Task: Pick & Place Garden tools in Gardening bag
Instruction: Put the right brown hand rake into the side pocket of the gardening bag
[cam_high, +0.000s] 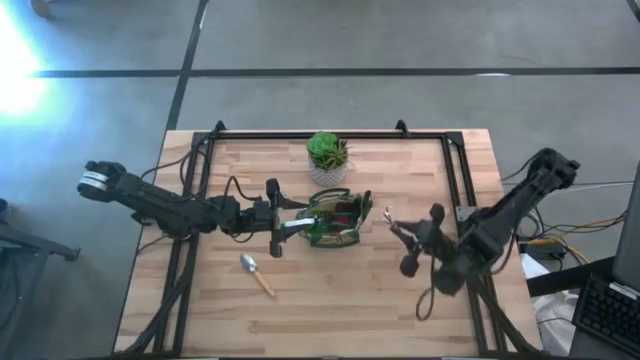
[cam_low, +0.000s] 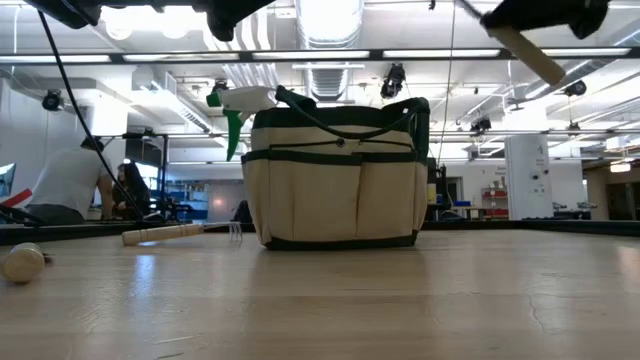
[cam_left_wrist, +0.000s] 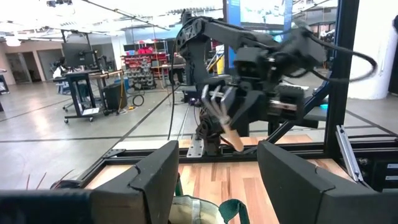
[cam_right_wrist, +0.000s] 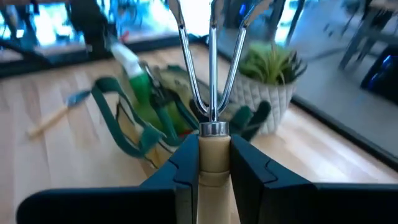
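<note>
The tan gardening bag (cam_high: 335, 218) with green trim stands mid-table, and a green-and-white tool (cam_low: 238, 106) sticks out of its top. My right gripper (cam_high: 406, 237) hovers right of the bag, shut on a wooden-handled rake fork (cam_right_wrist: 213, 81). My left gripper (cam_high: 290, 222) stands open at the bag's left rim, above the bag's top (cam_left_wrist: 199, 211), with nothing between its fingers. A silver trowel (cam_high: 254, 271) lies flat on the table, nearer than the bag. In the low view another wooden-handled tool (cam_low: 165, 233) lies left of the bag. My right gripper pinches the rake fork's wooden handle just behind the silver collar (cam_right_wrist: 214, 152) between its two fingers. The three tines (cam_right_wrist: 211, 56) stick out ahead of the fingers toward the bag. The handle's free end (cam_low: 528, 52) slants down below the gripper. The fork is lifted clear of the table.
A green plant in a white pot (cam_high: 328, 156) stands just beyond the bag, near the far edge. A black rail frame (cam_high: 455, 170) runs along the table's far and side edges. Bare wood (cam_high: 350, 310) lies toward the near edge.
</note>
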